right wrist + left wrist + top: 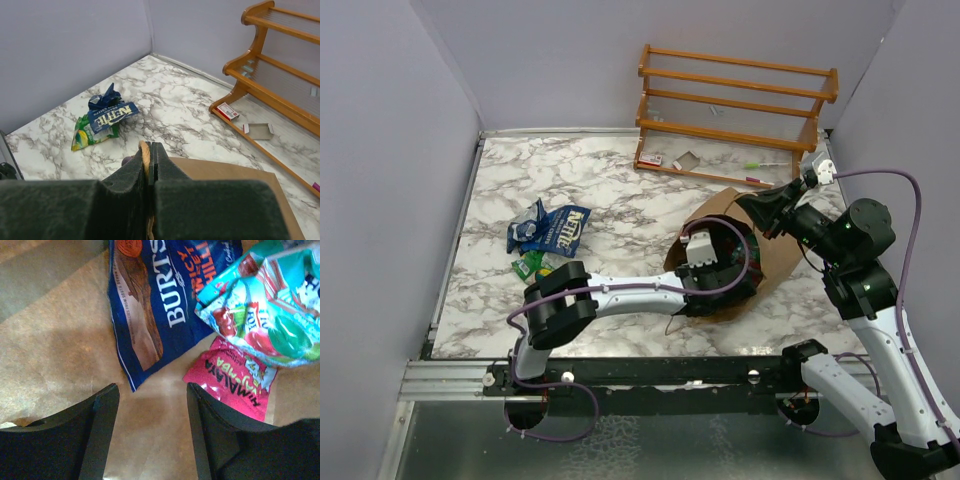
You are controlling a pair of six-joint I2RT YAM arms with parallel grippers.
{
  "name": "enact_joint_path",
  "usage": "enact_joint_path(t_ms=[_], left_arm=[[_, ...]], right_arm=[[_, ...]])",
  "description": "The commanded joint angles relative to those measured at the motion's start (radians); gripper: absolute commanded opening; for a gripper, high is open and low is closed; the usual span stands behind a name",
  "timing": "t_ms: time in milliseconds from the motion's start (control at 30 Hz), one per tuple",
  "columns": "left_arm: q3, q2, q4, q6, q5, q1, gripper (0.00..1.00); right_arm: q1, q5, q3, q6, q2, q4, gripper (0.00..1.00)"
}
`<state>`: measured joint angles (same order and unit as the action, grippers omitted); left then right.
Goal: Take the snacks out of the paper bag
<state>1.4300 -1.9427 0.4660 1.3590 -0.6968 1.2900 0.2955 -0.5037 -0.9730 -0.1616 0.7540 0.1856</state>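
Observation:
The brown paper bag (782, 262) lies on its side with its mouth toward the left arm. My left gripper (152, 390) is inside it, open, with only bare paper (60, 340) between its fingers. Just ahead of the tips lie a dark blue snack packet (150, 305), a teal-red one (270, 315) and a pink one (232, 380). My right gripper (151, 147) is shut on the bag's tan string handle (144, 152) at the bag's upper edge (760, 212). A dark blue packet (563, 228) and a green-yellow packet (532, 264) lie on the marble to the left.
An orange wooden rack (735, 110) stands at the back wall, with a small red-white scrap (653, 159) and a grey scrap (685, 160) at its foot. Purple walls close in the table on three sides.

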Motion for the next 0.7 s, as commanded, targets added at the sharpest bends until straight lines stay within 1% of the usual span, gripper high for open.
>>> enact_joint_path(t_ms=[0, 133, 200, 300, 400, 500, 567, 633, 667], left_arm=[[-0.008, -0.010, 0.005, 0.045, -0.017, -0.031, 0.58], [-0.005, -0.028, -0.008, 0.064, -0.027, -0.045, 0.56], [0.010, -0.039, 0.013, 0.076, -0.038, -0.049, 0.56], [0.010, -0.059, -0.004, 0.056, -0.075, -0.047, 0.55], [0.030, -0.095, 0.024, 0.039, -0.127, -0.047, 0.55], [0.038, -0.133, 0.022, 0.027, -0.147, -0.052, 0.55], [0.038, -0.149, -0.010, 0.010, -0.133, -0.063, 0.54], [0.025, -0.142, -0.101, -0.056, -0.132, -0.069, 0.47], [0.018, -0.133, -0.142, -0.083, -0.141, -0.069, 0.46]], right_arm=[[0.002, -0.022, -0.007, -0.012, -0.008, -0.032, 0.02], [0.002, -0.027, -0.011, -0.015, -0.006, -0.035, 0.02], [0.002, -0.027, -0.010, -0.014, -0.004, -0.035, 0.02], [0.002, -0.027, -0.010, -0.014, -0.004, -0.036, 0.02], [0.002, -0.033, -0.006, -0.021, -0.003, -0.044, 0.02], [0.002, -0.035, -0.005, -0.022, -0.003, -0.044, 0.02], [0.002, -0.033, -0.004, -0.023, -0.004, -0.041, 0.02], [0.002, -0.033, -0.004, -0.022, -0.007, -0.041, 0.02], [0.002, -0.032, -0.005, -0.022, -0.008, -0.038, 0.02]])
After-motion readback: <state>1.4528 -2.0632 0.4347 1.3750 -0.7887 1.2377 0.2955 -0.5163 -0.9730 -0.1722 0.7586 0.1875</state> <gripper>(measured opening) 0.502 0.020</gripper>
